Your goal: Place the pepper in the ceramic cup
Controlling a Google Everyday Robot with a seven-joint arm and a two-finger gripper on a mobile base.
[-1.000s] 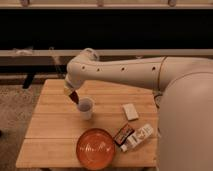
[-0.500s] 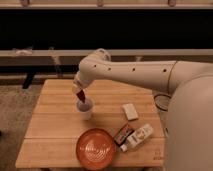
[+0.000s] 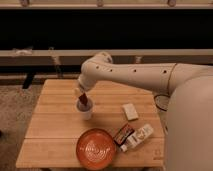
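Observation:
The small white ceramic cup (image 3: 86,113) stands upright on the wooden table (image 3: 50,125), left of centre. My gripper (image 3: 81,96) is directly above the cup, at the end of the white arm reaching in from the right. It is opening to release the dark red pepper (image 3: 83,102), which is below it with its lower end at or just inside the cup's mouth. The cup's rim is partly hidden by the pepper and gripper.
A wide orange-red bowl (image 3: 96,148) sits near the table's front edge. A red-and-black packet (image 3: 123,134) and a white carton (image 3: 139,136) lie to its right. A small white block (image 3: 130,111) lies right of the cup. My white body fills the right side.
My gripper with the pepper has moved right and down, from left of and above the cup to directly over its mouth. The cup and other objects have not moved.

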